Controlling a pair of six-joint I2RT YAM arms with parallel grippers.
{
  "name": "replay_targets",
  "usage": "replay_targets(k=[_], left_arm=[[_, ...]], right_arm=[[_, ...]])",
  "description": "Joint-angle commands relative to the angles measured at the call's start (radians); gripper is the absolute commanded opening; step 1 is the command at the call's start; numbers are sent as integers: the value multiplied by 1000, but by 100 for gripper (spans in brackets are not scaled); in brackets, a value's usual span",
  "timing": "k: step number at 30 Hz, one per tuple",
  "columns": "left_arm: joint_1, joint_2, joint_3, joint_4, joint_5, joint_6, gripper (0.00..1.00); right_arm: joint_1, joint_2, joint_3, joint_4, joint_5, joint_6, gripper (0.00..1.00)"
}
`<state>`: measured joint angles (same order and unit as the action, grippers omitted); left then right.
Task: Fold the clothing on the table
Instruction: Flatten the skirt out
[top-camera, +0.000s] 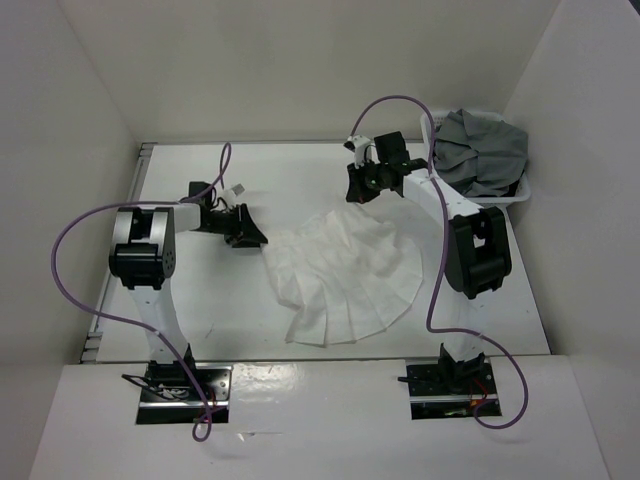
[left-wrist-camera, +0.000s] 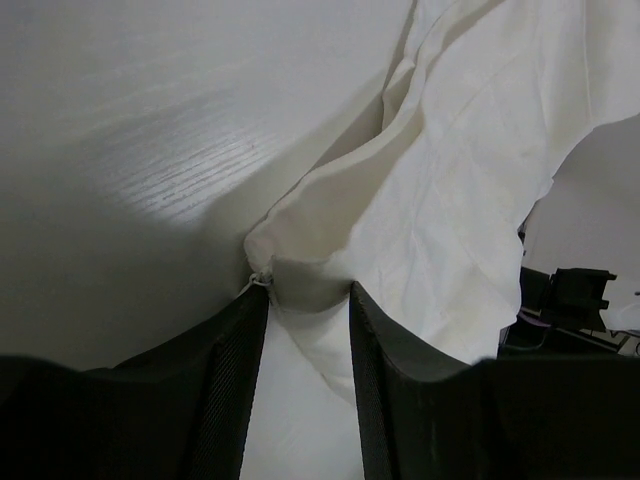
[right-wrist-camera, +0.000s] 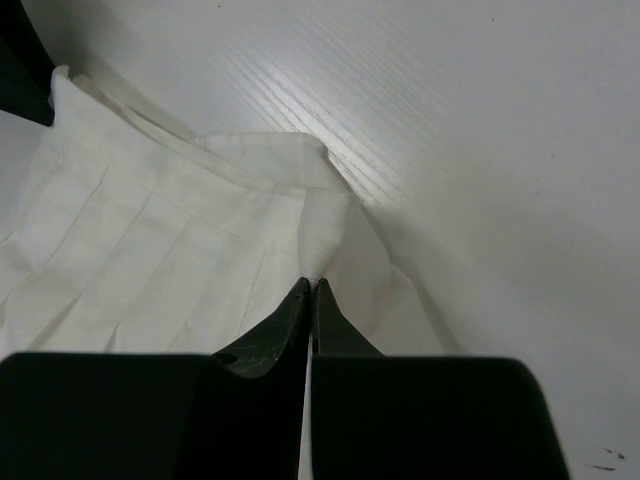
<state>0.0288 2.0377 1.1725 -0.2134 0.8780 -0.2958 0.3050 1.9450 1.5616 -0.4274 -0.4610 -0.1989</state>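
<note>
Skirt (top-camera: 345, 275) on table (top-camera: 300, 180); right end effector (right-wrist-camera: 312, 285) pinches its waistband.

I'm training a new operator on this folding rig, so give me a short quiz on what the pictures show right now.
1. True or false: the right gripper is shut on an edge of the white skirt.
2. Multiple choice: what lies in the white basket at the far right of the table? A) grey clothing B) a red towel C) nothing
3. Short answer: how do the jaws of the left gripper stand relative to the skirt?

Key
1. True.
2. A.
3. Apart, one on each side of a fold at the skirt's corner.
</note>
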Motion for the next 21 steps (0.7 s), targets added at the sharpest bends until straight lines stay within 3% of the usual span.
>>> replay_targets(k=[1, 7, 11, 12, 16, 21], left_arm=[[-1, 56, 3, 42, -145, 0, 47], [-10, 56, 23, 31, -189, -29, 46], [-10, 56, 32, 22, -212, -29, 30], [-20, 56, 41, 22, -226, -29, 17], [-41, 56, 67, 11, -240, -29, 0], [-30, -6, 160, -79, -195, 35, 0]], right_arm=[[6, -73, -2, 26, -30, -8, 0], [6, -73, -2, 16, -39, -8, 0], [6, -73, -2, 16, -39, -8, 0], [6, -73, -2, 16, -39, -17, 0], [16, -73, -2, 7, -48, -17, 0], [16, -116, 23, -34, -7, -36, 0]])
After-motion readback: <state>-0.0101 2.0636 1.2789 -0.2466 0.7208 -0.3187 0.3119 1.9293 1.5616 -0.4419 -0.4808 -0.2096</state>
